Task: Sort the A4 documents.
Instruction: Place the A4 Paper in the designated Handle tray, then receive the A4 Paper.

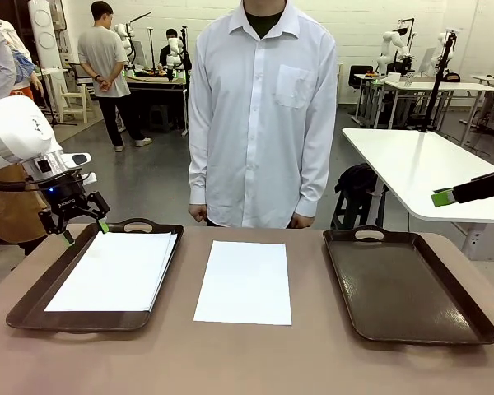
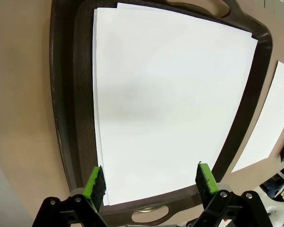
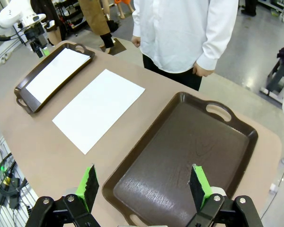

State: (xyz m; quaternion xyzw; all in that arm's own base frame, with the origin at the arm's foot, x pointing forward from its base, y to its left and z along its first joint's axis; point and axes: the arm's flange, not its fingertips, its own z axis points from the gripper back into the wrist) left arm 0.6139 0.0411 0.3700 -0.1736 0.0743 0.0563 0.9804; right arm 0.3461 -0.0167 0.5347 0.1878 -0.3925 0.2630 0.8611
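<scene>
A stack of white A4 documents (image 1: 111, 271) (image 2: 170, 104) (image 3: 54, 75) lies in the left dark brown tray (image 1: 33, 300) (image 2: 68, 118) (image 3: 21, 90). Another A4 sheet (image 1: 245, 281) (image 3: 98, 108) (image 2: 267, 127) lies flat on the table between the trays. My left gripper (image 1: 76, 228) (image 2: 150, 182) (image 3: 41, 48) hovers open over the far left corner of the left tray, holding nothing. My right gripper (image 3: 142, 187) stands open and empty above the near end of the right tray (image 1: 403, 288) (image 3: 180, 156); one green-tipped finger (image 1: 445, 197) shows at the right edge of the front view.
A person in a white shirt (image 1: 262, 107) (image 3: 180, 28) stands at the far edge of the table, hands down by the sides. The right tray is bare inside. White tables (image 1: 420, 169) stand beyond the table's right end.
</scene>
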